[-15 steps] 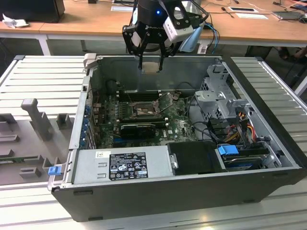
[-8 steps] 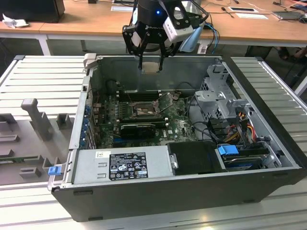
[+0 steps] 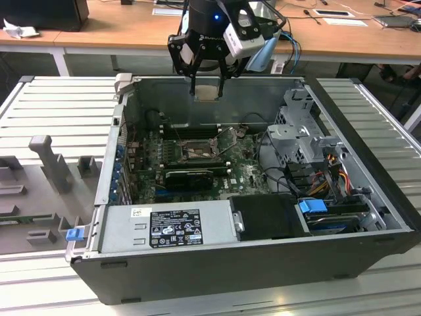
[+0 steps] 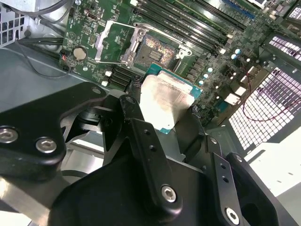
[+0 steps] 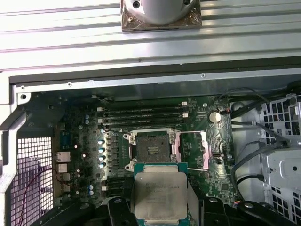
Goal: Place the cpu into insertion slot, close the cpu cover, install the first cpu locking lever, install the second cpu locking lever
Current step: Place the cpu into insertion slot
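My gripper (image 3: 207,84) hangs above the open computer case, shut on the cpu (image 3: 208,92), a flat square chip with a dull silver face and green edge. In both wrist views the cpu (image 5: 160,193) (image 4: 164,101) sits between the black fingers (image 4: 134,113), held above the board and a little off to one side of the insertion slot (image 5: 151,149) (image 4: 157,49). The slot is a dark square socket with a silver rim in the green board, also seen in the exterior view (image 3: 196,150). The cpu cover (image 5: 203,141) (image 4: 101,44) is swung open beside the socket.
Long black memory slots (image 5: 141,115) run beside the socket. A black card (image 3: 191,176), the grey power supply (image 3: 168,224), a metal drive cage (image 3: 306,125) and coloured cables (image 3: 322,172) fill the case. A grey moulded tray (image 3: 46,164) lies at the exterior view's left.
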Robot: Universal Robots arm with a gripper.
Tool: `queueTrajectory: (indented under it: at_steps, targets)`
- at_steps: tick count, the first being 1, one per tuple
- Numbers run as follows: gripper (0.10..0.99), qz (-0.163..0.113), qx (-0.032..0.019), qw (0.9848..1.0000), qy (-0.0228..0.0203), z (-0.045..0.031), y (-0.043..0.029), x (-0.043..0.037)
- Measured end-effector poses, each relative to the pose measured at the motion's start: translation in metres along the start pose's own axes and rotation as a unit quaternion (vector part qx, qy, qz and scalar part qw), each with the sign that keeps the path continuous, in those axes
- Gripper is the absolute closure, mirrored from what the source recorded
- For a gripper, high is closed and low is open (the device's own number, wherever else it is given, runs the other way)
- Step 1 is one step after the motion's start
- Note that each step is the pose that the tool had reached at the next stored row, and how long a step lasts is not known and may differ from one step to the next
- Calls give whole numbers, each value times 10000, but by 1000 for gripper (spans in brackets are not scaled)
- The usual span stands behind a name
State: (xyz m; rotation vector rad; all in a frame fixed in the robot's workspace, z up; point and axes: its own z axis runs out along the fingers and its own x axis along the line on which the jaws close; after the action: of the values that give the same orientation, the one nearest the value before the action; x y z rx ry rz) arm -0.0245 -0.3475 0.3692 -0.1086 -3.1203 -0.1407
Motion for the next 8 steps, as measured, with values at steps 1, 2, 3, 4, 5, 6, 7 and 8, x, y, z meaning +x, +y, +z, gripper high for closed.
queueTrajectory:
  at_steps: [1, 2, 3, 4, 5, 6, 7, 8]
  targets:
    - [553, 3, 0, 10000, 0, 0, 0, 0]
    - [553, 8, 0, 10000, -1, 0, 0, 0]
    - [553, 14, 0, 10000, -1, 0, 0, 0]
    - [553, 21, -1, 10000, -2, 0, 0, 0]
    - [553, 42, -1, 10000, -4, 0, 0, 0]
    - [553, 65, 0, 10000, -6, 0, 0, 0]
    - [553, 79, -1, 10000, -7, 0, 0, 0]
    - [553, 92, -1, 10000, -8, 0, 0, 0]
